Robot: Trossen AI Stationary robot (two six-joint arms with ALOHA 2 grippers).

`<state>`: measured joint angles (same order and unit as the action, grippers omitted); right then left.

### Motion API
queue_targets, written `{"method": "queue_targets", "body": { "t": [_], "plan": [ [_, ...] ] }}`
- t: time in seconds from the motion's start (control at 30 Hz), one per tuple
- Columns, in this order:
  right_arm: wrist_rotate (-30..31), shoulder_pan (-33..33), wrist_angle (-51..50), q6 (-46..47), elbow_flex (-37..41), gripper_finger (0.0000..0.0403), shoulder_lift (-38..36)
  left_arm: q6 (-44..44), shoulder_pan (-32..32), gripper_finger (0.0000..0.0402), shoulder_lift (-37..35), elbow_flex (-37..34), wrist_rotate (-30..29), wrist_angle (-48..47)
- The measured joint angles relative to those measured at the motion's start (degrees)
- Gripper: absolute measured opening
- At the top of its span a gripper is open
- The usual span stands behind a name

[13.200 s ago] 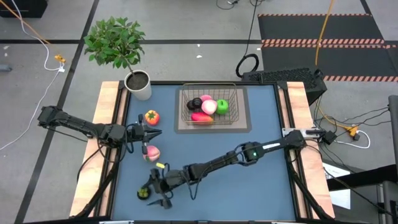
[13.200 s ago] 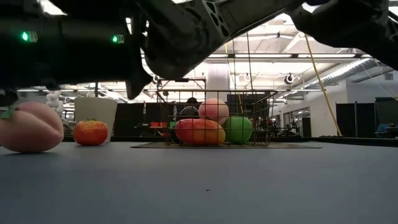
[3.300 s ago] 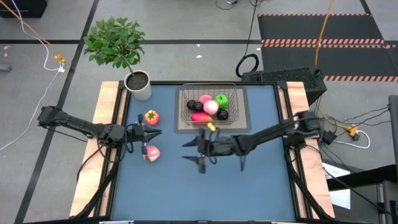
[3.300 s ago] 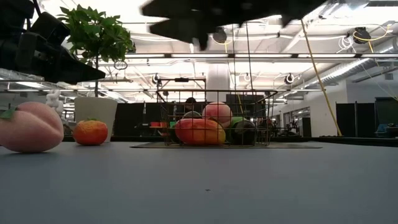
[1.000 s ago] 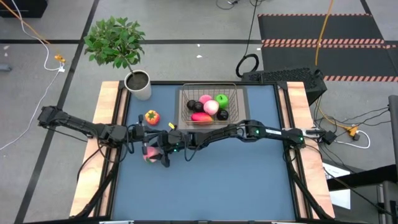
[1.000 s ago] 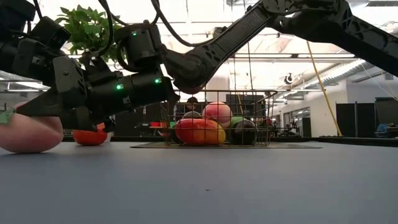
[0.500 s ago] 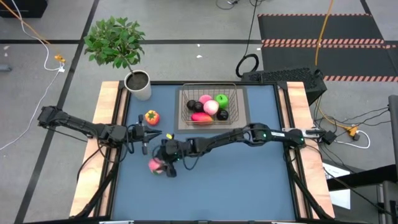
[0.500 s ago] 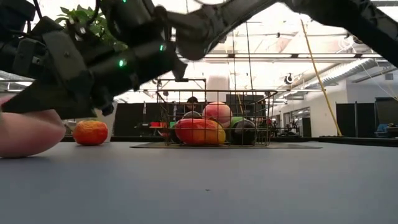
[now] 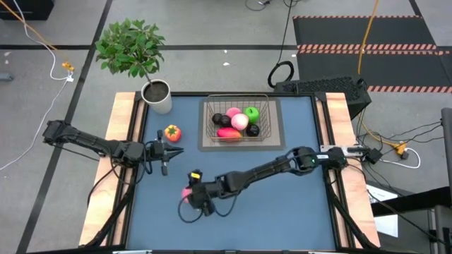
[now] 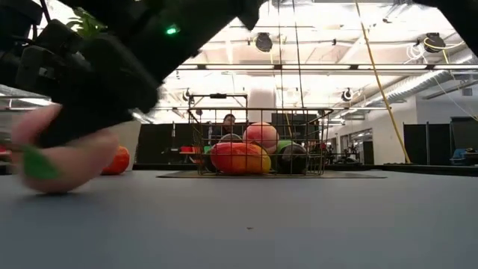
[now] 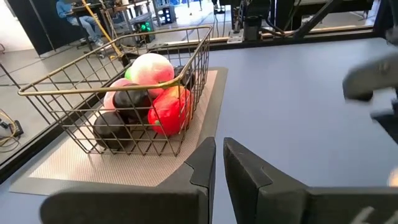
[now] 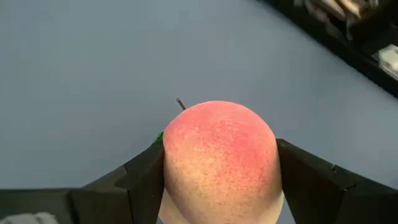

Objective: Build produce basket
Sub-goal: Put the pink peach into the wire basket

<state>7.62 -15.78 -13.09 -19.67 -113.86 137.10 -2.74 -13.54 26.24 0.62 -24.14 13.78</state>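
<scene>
Blue counter point(image 9: 296, 212), lab floor around. Pink peach point(image 12: 219, 158), moved nearer the front edge than half a second ago, now clamped between the right hand's point(image 9: 192, 197) fingers. Basket point(image 9: 239, 121), well apart, holds seven pieces; orange-red fruit point(image 9: 171, 132) still out. Left hand point(image 11: 217, 163) waits, nearly closed, empty. Carry to basket likely next.

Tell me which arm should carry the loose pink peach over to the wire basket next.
The right. Its gripper already has the pink peach between its fingers on the near part of the table. The left gripper waits by the table's left edge with nothing in it, apart from the basket.
</scene>
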Motion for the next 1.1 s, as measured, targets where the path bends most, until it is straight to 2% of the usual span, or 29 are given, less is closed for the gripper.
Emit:
{"method": "queue_targets", "body": {
  "t": [0.17, 0.27, 0.37, 0.6, 0.73, 0.9, 1.1],
  "plan": [
    [5.7, -0.2, -5.4, -4.6, 0.2, 0.0255, -5.1, 0.0, 0.0, 0.0037, 0.0, 0.0, 0.0, -0.2],
    [6.2, 0.5, -8.8, -4.5, 0.2, 0.0255, -9.0, 0.0, 0.0, 0.0037, 0.0, 0.0, 0.0, 0.0],
    [5.9, 1.6, -8.7, -3.7, 3.9, 0.0255, -12.8, 0.0, 0.0, 0.0037, 0.0, 0.0, 0.0, -0.1],
    [9.2, 4.2, 1.5, -3.5, 21.3, 0.0256, -22.9, 0.0, 0.0, 0.0037, 0.0, 0.0, 0.0, -0.1],
    [10.3, 4.6, 9.9, -1.6, 33.0, 0.0260, -31.6, 0.0, 0.0, 0.0037, 0.0, 0.0, 0.0, -0.1],
    [11.0, 4.6, 22.5, -3.4, 45.6, 0.0259, -44.4, 0.0, 0.0, 0.0037, 0.0, 0.0, 0.0, -0.2],
    [20.0, 8.7, 26.8, -4.8, 56.4, 0.0262, -58.4, 0.0, 0.0, 0.0037, 0.0, 0.0, 0.0, -0.2]
  ]
}}
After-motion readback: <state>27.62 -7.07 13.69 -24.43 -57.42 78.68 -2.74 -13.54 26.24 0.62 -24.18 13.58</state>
